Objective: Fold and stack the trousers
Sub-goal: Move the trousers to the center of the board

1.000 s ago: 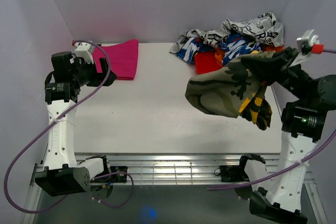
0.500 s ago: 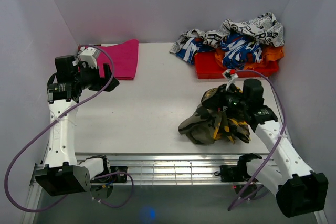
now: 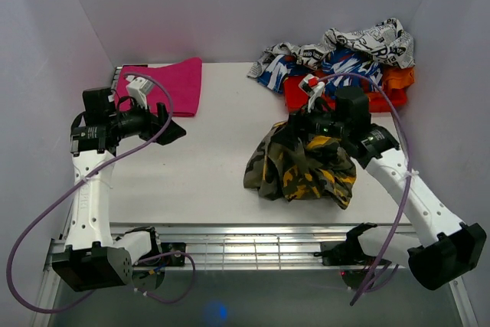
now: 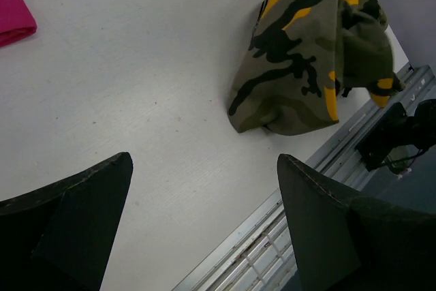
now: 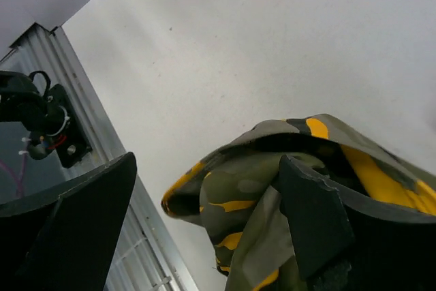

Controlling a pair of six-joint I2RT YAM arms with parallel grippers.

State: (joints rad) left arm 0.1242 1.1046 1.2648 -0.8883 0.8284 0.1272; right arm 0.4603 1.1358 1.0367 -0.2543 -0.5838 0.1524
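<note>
The crumpled cloth trousers (image 3: 302, 168) show olive, dark and tan camouflage with yellow-orange blotches, the flat table (image 3: 207, 151) is white, the folded cloth (image 3: 178, 83) plain magenta, and the rumpled garment (image 3: 367, 40) black-and-white newsprint.

You have bright, even, diffuse light falling from above onto the white matte table top (image 3: 207, 174). The crumpled olive, tan and yellow camouflage cloth trousers (image 3: 302, 170) cast only a thin, soft shadow on the table just beneath them. Above the table, the black fingers (image 4: 75, 223) of the left gripper (image 4: 204, 161) look dark and nearly detailless in your left wrist view.
</note>
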